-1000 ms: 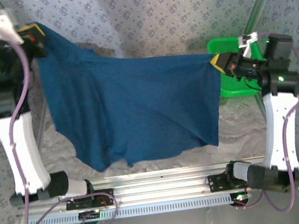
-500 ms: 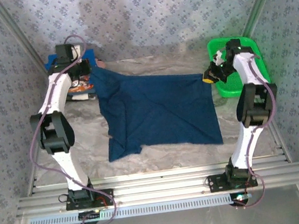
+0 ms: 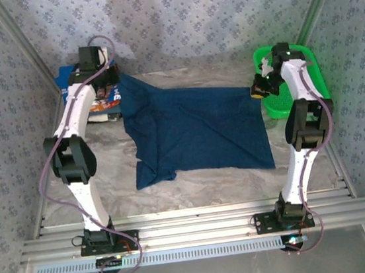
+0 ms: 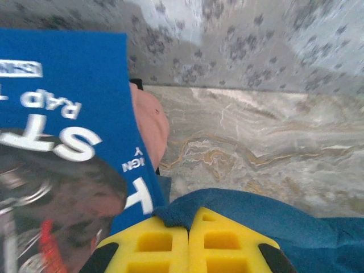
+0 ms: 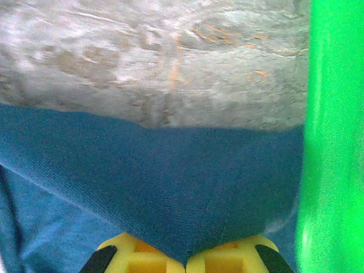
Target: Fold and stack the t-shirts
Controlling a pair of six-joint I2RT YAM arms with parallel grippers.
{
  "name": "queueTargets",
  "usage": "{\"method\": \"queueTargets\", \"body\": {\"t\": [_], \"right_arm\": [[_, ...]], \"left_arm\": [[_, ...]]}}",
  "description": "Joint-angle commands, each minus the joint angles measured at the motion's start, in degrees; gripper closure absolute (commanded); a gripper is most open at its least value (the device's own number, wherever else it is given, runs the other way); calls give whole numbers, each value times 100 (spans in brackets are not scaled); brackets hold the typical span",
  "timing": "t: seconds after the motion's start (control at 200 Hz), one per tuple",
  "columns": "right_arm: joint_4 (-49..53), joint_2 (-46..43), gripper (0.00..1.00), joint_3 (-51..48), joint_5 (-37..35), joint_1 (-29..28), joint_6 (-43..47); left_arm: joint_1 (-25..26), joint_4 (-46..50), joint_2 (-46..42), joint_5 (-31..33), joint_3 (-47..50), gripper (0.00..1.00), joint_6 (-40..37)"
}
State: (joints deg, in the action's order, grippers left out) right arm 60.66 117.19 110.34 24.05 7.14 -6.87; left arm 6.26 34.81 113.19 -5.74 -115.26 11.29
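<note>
The navy t-shirt (image 3: 195,131) is lying spread across the table (image 3: 108,179), and we are pinching its far corners, left gripper (image 4: 188,236) and right gripper (image 5: 185,259) each clamped on cloth; we are wanting equal tension, avoiding the basket (image 5: 330,142).

The brighter blue magazine (image 4: 68,74) carries white block lettering, seen in the left wrist view. Large letters "ST" stand across its middle, with a smaller "RAP" and part of another letter above them. Near the magazine's right edge are a small "Y" and a large "T". A small white strip (image 4: 20,68) at the upper left bears print too blurred to read.
</note>
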Motion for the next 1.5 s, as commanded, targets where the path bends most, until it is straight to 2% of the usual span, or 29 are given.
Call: {"method": "queueTargets", "body": {"t": [0.0,0.19,0.4,0.55,0.725,0.959,1.034,1.184,1.254,1.344,1.439,1.494], "right_arm": [[-226,-1366,100,-98,617,10,-550],[-518,-2684,100,-425,2022,-204,-1188],[-911,-3767,100,-293,3059,-425,-2108],[-985,-4033,100,608,3518,-166,-2685],[-1242,-4138,100,1204,4045,221,-3344],[-1411,-4586,100,914,4163,258,-3761],[-1887,-4776,100,499,4255,258,-4188],[-2671,-5039,100,-243,4366,202,-4760],[-2804,-5056,100,-354,4372,71,-4821],[-2770,-5104,100,-496,4378,-216,-4867],[-2233,-5206,100,-716,4432,-408,-4813],[-1985,-5354,100,-931,4407,-477,-4798]], "left_arm": [[-350,-10,-1429,29,-267,100,340],[-949,694,-2291,-171,-857,100,328],[-1641,992,-2775,-485,-1458,100,265],[-1800,1255,-2686,-494,-2135,100,20],[-1864,1115,-2675,-383,-2123,100,-38],[-1861,722,-2788,-252,-1437,100,-156],[-1862,586,-2935,-219,-1205,100,-125],[-1959,259,-3324,327,-923,100,-315],[-1993,368,-3237,150,-1360,100,-338],[-1992,961,-2889,-328,-2369,100,-218],[-1995,1411,-2565,-590,-3475,100,-123],[-1996,1337,-2610,-600,-3727,100,-109]]}}
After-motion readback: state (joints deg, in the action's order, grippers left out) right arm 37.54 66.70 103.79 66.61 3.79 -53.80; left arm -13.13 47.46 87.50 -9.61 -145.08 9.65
